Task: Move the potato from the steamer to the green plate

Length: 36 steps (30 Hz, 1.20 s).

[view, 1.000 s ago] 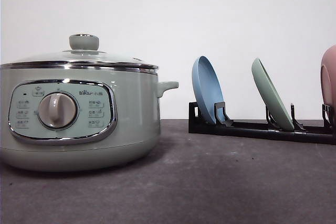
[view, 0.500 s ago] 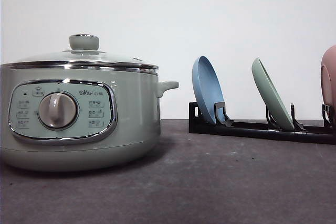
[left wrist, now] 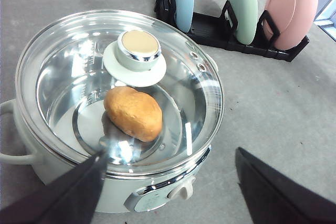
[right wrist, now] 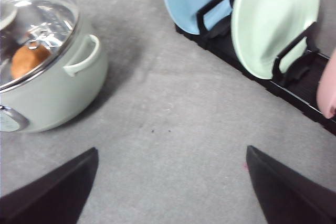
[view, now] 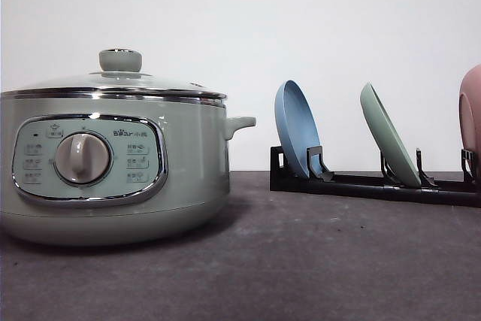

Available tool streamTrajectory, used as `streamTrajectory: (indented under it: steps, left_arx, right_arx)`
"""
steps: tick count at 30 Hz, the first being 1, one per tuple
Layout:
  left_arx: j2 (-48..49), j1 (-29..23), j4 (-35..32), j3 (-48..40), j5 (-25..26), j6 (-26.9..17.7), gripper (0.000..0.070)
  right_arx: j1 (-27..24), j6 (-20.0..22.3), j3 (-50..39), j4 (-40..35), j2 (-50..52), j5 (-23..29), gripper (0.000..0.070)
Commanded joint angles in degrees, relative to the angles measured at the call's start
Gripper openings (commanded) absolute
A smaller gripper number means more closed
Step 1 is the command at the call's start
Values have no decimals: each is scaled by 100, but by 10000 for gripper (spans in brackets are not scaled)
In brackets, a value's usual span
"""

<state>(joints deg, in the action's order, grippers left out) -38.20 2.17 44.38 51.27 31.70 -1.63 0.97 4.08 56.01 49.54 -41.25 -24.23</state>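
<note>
One potato [left wrist: 133, 113] inside steamer [view: 113, 163], lying on the metal floor under closed glass lid [left wrist: 73, 66]. Three plates upright in black rack [view: 368, 184] on desk [view: 316, 261]: blue plate [view: 295, 128], green plate [view: 388, 144] in the middle slot, pink plate [left wrist: 291, 9]. Left end effector [left wrist: 173, 192] above steamer, fingers wide apart, empty. Right end effector [right wrist: 170, 187] over bare desk, fingers apart, empty.

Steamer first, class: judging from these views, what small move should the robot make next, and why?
Probably the left hand, open above the steamer, should lower onto the lid knob to grip it. The glass lid is closed over the potato, so nothing can come out until it is lifted. The green plate stands on edge in the rack.
</note>
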Motion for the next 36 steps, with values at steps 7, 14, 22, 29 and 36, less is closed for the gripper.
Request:
streamTrajectory:
  steps: [7, 14, 22, 29, 36]
  left_arx:
    - [-31, 11, -66, 131, 28, -68, 515]
    - [-31, 11, -61, 131, 29, -68, 515]
    - [-31, 11, -59, 131, 28, -68, 514]
    - [-31, 11, -55, 131, 31, -68, 515]
    - [-31, 11, -53, 131, 29, -68, 514]
  right_arx:
    - [9, -72, 107, -24, -24, 9, 588]
    - [9, -601, 112, -469, -85, 26, 588]
    - [9, -1008, 828, -791, -1013, 24, 587]
    - [9, -1109, 2141, -793, -2498, 23, 586]
    - [11, -1126, 3309, -796, -3935, 26, 586]
